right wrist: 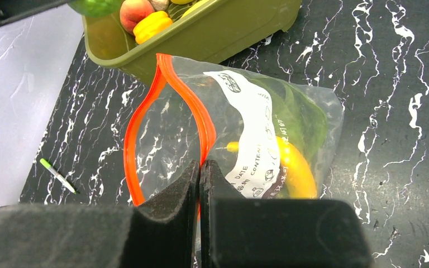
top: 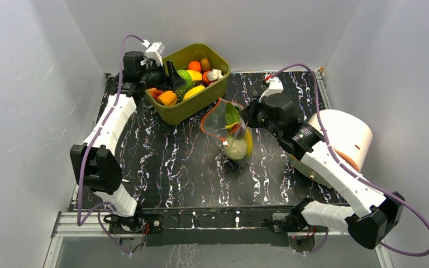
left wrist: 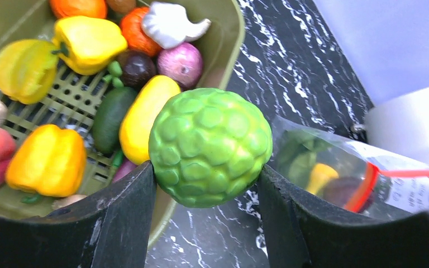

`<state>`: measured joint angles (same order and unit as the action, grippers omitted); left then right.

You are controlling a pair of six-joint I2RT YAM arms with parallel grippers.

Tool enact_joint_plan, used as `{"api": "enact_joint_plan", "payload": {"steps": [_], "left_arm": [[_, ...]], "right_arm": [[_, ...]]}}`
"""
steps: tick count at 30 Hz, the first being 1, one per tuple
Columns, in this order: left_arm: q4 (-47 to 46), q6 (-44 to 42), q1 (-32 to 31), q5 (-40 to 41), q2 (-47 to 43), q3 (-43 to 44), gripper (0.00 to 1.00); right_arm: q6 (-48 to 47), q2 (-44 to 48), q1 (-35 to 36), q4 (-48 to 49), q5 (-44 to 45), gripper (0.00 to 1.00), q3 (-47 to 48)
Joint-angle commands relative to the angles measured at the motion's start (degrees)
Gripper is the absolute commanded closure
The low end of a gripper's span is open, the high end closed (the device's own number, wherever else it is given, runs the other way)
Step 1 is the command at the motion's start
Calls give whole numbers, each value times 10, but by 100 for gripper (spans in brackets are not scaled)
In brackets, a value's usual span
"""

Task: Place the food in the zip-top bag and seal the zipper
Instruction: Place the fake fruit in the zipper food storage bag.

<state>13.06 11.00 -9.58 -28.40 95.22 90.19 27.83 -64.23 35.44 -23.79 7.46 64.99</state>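
The left gripper [left wrist: 205, 184] is clamped on a bumpy green fruit [left wrist: 209, 145], held over the rim of the olive tub [left wrist: 230, 33], which contains other toy food [left wrist: 86, 42]. The right gripper [right wrist: 200, 167] has its jaws pressed together on the orange zipper strip [right wrist: 145, 106] of the clear bag [right wrist: 290, 95], whose mouth gapes toward the tub. The bag sits on the black marbled table [right wrist: 402, 111] just beside the tub and contains a green leaf [right wrist: 304, 114], a yellow banana [right wrist: 297, 170] and a pale cabbage [top: 235, 149].
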Motion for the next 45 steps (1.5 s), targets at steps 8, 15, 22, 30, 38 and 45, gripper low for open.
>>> {"api": "enact_joint_plan", "payload": {"steps": [8,15,22,30,38,45], "left_arm": [[-1,46,-21,-161,-80,-58,66],[-10,72,-55,-201,-112,-81,66],[-55,104,-113,-194,-138,-121,65],[-68,110,-156,-165,-117,-153,65],[-36,69,-174,-87,-90,-151,63],[-13,53,-181,-19,-68,-131,61]], "right_arm": [[37,-21,-3,67,-6,100,43],[66,-24,-3,68,13,100,46],[85,-16,-3,87,13,100,28],[95,-7,-3,94,6,100,29],[105,-5,-3,108,-23,100,19],[117,-3,-3,121,-42,100,5]]}}
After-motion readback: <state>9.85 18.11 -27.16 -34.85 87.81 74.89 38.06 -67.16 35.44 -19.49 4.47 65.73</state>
